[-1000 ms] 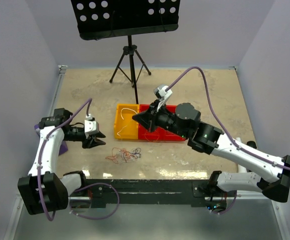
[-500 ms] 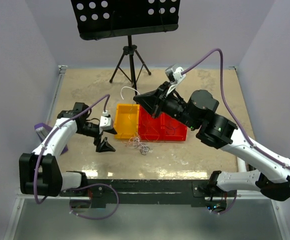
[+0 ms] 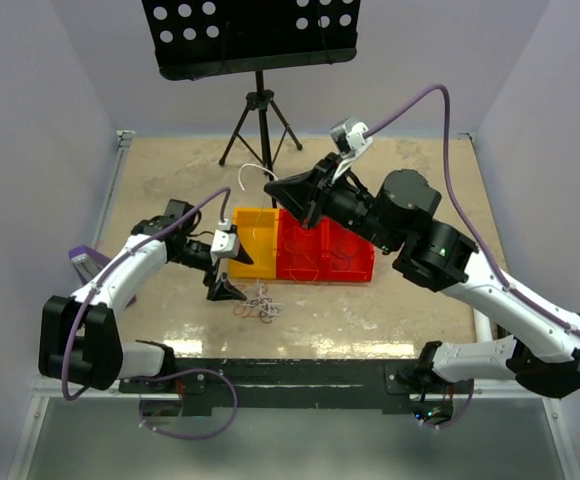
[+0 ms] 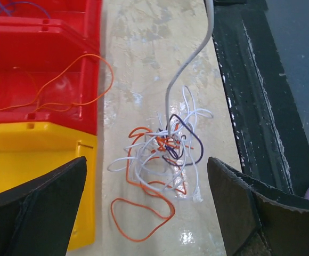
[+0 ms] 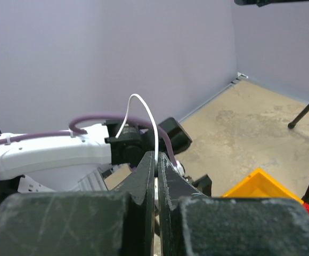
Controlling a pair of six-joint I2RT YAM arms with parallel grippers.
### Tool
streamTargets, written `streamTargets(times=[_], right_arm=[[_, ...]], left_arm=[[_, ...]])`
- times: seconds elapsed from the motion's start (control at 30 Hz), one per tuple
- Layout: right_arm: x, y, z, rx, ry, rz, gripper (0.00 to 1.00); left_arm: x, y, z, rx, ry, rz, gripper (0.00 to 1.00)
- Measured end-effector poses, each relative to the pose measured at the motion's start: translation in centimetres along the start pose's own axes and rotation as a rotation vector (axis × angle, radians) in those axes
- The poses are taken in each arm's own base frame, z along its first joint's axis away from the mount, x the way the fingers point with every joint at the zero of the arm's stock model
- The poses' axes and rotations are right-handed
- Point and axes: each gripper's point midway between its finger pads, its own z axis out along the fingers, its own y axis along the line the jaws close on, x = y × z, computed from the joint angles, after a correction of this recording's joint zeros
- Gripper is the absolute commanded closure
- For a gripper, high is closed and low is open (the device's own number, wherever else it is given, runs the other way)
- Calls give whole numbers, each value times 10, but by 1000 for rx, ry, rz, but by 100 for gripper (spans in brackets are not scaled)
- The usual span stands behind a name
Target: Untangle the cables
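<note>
The cables (image 3: 258,303) lie as a small tangle of white, orange and purple wires on the table in front of the bins. In the left wrist view the tangle (image 4: 162,154) has an orange loop (image 4: 141,216) trailing from it, and one white cable (image 4: 189,64) rises from it out of the top of the view. My left gripper (image 3: 225,270) stands wide open just left of the tangle, its fingers (image 4: 37,208) on either side and touching nothing. My right gripper (image 3: 275,188) hangs high above the bins, shut on the white cable (image 5: 144,106), which arcs up from its tips (image 5: 155,154).
A yellow bin (image 3: 253,243) and a red bin (image 3: 325,255) stand side by side behind the tangle. The red bin (image 4: 37,58) holds a loose orange wire. A music stand tripod (image 3: 260,130) stands at the back. The black rail (image 3: 310,375) runs along the table's near edge.
My left gripper has opened wide and moved right, up to the tangle. My right gripper has risen from the bins with the white cable. The tangle has shifted slightly right.
</note>
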Motion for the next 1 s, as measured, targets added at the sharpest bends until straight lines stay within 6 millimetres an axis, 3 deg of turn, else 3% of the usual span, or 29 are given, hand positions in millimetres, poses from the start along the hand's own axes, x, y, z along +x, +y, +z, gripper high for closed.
streamTargets(times=[0.13, 0.2, 0.4, 0.5, 0.57, 0.6, 0.87, 1.0], right_arm=[[-20, 5, -1, -5, -28, -12, 100], [-34, 10, -3, -11, -57, -16, 100], [-73, 23, -14, -38, -137, -21, 100], [-83, 26, -18, -45, -157, -20, 100], [-87, 27, -19, -48, -163, -19, 100], [-89, 28, -20, -49, -167, -19, 100], [-97, 27, -25, -34, -173, -18, 100], [-115, 31, -32, -30, -206, -17, 100]], left_arm=[[5, -9, 11, 58, 31, 21, 5], [7, -11, 14, 70, 38, 26, 13], [13, -10, 18, 87, 40, 11, 57], [15, -11, 20, 100, 37, -5, 67], [15, -11, 20, 104, 33, -7, 93], [15, -12, 20, 107, 29, -10, 100], [9, -12, 19, 111, 20, 5, 100], [14, -11, 16, 95, 58, 22, 100]])
